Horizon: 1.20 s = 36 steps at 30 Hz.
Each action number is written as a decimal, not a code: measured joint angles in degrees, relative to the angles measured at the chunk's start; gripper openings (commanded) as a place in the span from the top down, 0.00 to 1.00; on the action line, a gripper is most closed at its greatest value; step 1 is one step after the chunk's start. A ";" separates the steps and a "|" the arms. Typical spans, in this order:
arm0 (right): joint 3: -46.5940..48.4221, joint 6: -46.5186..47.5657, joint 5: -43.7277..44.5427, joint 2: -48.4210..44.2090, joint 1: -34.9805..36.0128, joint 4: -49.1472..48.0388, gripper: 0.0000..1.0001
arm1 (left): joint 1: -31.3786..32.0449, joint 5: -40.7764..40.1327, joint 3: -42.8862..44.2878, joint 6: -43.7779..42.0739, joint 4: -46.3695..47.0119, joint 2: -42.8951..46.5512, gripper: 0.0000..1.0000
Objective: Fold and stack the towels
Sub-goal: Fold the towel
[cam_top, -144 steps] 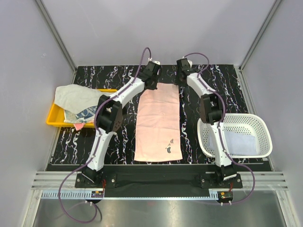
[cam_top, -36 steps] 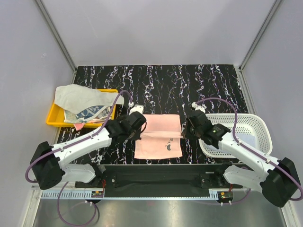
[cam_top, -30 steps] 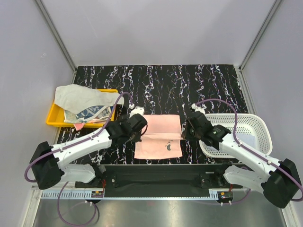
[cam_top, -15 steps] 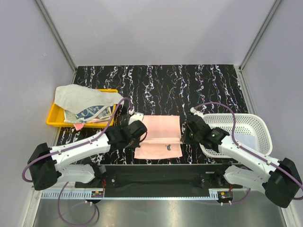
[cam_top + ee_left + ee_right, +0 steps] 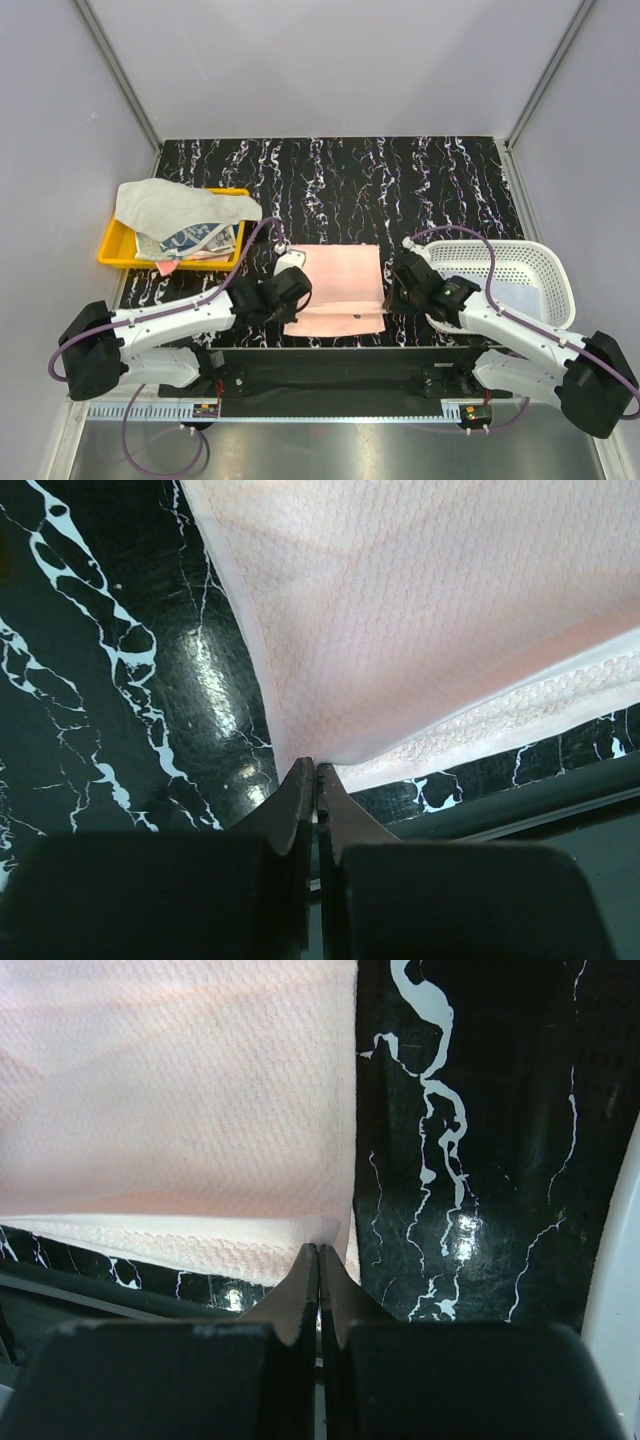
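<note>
A pale pink towel [image 5: 340, 285] lies folded over on itself on the black marbled table, its upper layer reaching almost to the near edge. My left gripper [image 5: 291, 298] is shut on that layer's left corner [image 5: 300, 750]; the fingertips [image 5: 315, 767] pinch the cloth. The right gripper [image 5: 393, 297] is shut on the right corner [image 5: 335, 1225], seen at its tips [image 5: 318, 1248]. A white textured underlayer [image 5: 500, 720] peeks out below the pink fold. More towels [image 5: 175, 210], whitish and blue-patterned, are heaped in the yellow tray [image 5: 112, 250].
A white mesh basket [image 5: 530, 255] stands at the right, close to the right arm, with a pale blue cloth [image 5: 510, 300] inside. The table's near edge and black rail [image 5: 340, 355] run just in front of both grippers.
Both grippers have drawn the towel's far edge toward the near edge, laying the upper layer over the lower one. The dark print on the towel is now mostly covered.
</note>
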<state>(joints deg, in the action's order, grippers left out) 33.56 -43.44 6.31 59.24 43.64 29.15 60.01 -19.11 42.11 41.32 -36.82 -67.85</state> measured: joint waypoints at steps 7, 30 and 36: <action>-2.73 -1.18 -1.09 -0.02 0.28 -1.79 1.00 | 1.25 1.09 -3.08 1.33 2.19 0.00 1.00; -5.81 -3.37 -3.98 -4.92 2.08 -0.37 0.59 | 3.32 2.43 -6.25 3.43 0.92 6.36 0.50; 1.86 -1.25 -1.68 -3.54 2.10 2.91 0.57 | 2.67 1.79 -3.28 2.34 -1.07 13.84 0.39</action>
<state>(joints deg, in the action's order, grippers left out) 35.42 -44.69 4.62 55.70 45.74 32.05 62.67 -17.32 38.83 43.66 -37.89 -54.02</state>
